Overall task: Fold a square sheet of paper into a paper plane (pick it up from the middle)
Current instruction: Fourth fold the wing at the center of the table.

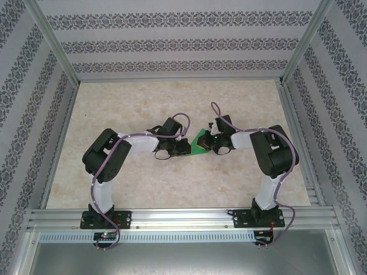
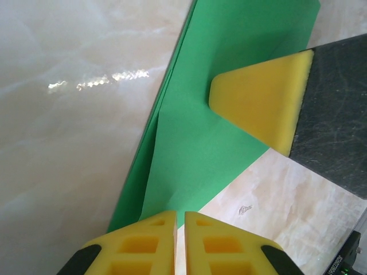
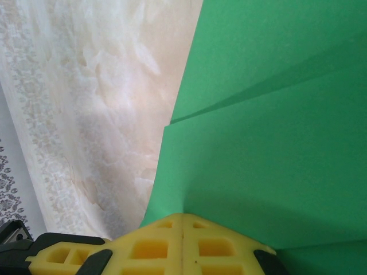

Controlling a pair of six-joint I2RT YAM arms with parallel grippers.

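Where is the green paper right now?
In the top view, the square sheet of paper lies on the table, centre, between the left gripper and right gripper.

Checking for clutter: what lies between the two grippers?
The paper, reaching from left gripper to right gripper, seen in the top view.

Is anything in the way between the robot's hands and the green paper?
No, nothing visible. The right gripper rests its closed tip on the square sheet of paper, and the left gripper, tips slightly apart, meets its edge.
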